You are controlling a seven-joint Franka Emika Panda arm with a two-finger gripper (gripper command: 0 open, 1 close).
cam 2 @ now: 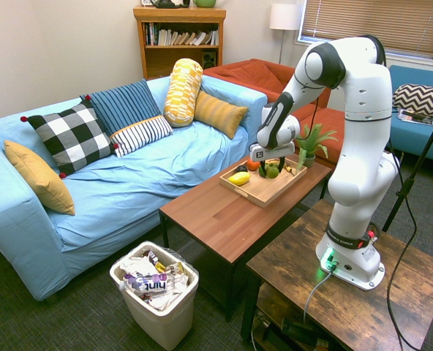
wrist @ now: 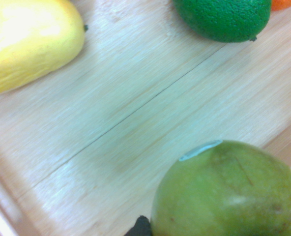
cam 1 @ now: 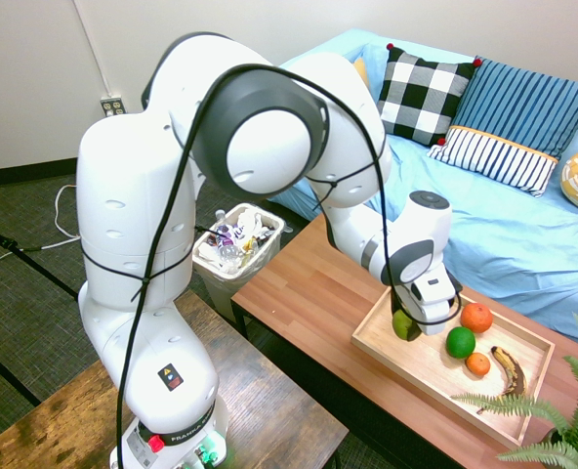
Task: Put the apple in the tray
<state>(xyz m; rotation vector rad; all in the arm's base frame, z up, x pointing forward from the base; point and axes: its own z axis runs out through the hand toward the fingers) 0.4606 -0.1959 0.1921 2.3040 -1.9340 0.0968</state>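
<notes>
The apple (cam 1: pixel 402 325) is a yellow-green round fruit at the near-left end of the light-wood tray (cam 1: pixel 418 369), low over its floor. My gripper (cam 1: pixel 416 311) comes down on the apple from above and is shut on it. From the other side the apple (cam 2: pixel 272 172) shows under the gripper (cam 2: pixel 269 164), inside the tray (cam 2: pixel 264 191). In the wrist view the apple (wrist: pixel 229 191) fills the lower right, with the tray floor (wrist: pixel 135 113) close behind it.
In the tray lie a yellow fruit (cam 2: pixel 239 178), a dark green fruit (cam 1: pixel 460 342), two oranges (cam 1: pixel 475 317) (cam 1: pixel 477 363) and a browned banana (cam 1: pixel 509 369). A potted plant (cam 1: pixel 553 410) stands at the table's end. A full bin (cam 1: pixel 237 244) sits beside the table, with the blue sofa (cam 2: pixel 129 175) beyond.
</notes>
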